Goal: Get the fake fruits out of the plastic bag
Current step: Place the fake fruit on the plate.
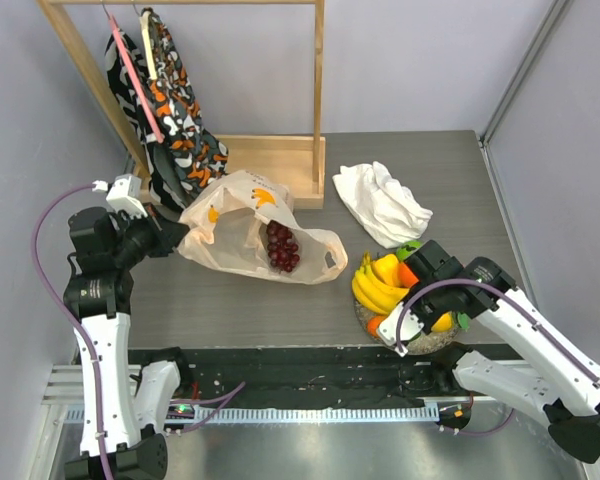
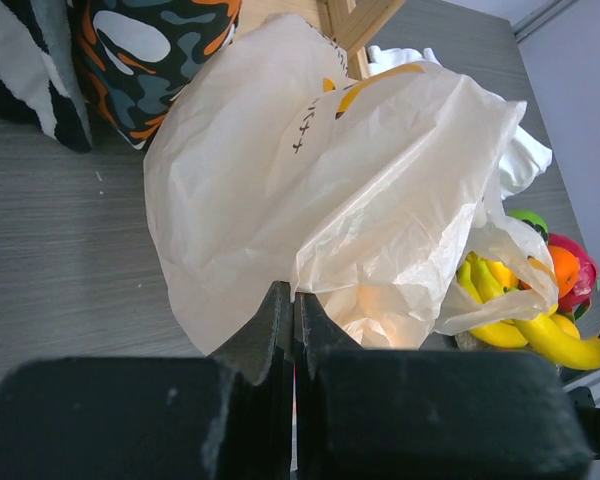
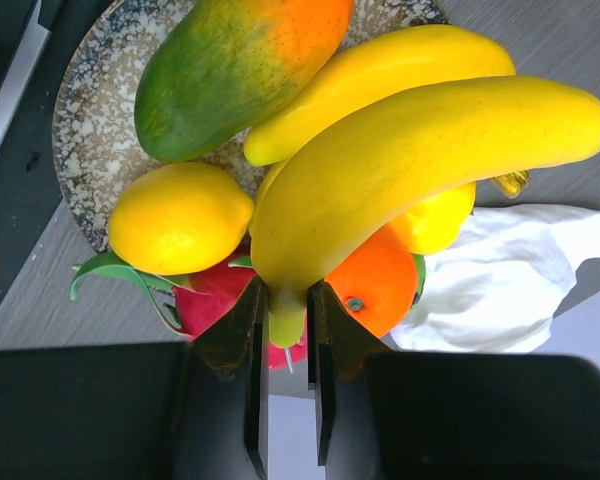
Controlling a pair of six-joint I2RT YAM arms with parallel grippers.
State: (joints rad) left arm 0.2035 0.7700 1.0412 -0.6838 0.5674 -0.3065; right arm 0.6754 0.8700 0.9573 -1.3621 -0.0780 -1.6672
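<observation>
The pale peach plastic bag [image 1: 242, 222] lies on the table at centre left, with dark purple grapes [image 1: 282, 246] inside near its opening. My left gripper [image 1: 177, 238] is shut on the bag's left edge [image 2: 280, 240]. My right gripper [image 1: 412, 268] is shut on the stem end of a single yellow banana, which rests over the speckled plate [image 3: 90, 120]. On the plate lie the red-green mango [image 3: 230, 65], a yellow round [image 3: 178, 218], an orange [image 3: 375, 285] and the pink dragon fruit [image 3: 210, 305]. A green lime [image 1: 410, 247] shows behind the gripper.
A white cloth [image 1: 382, 201] lies at the back right. A wooden rack [image 1: 280, 160] holds patterned orange-black-white fabric [image 1: 170, 110] at the back left, just behind the bag.
</observation>
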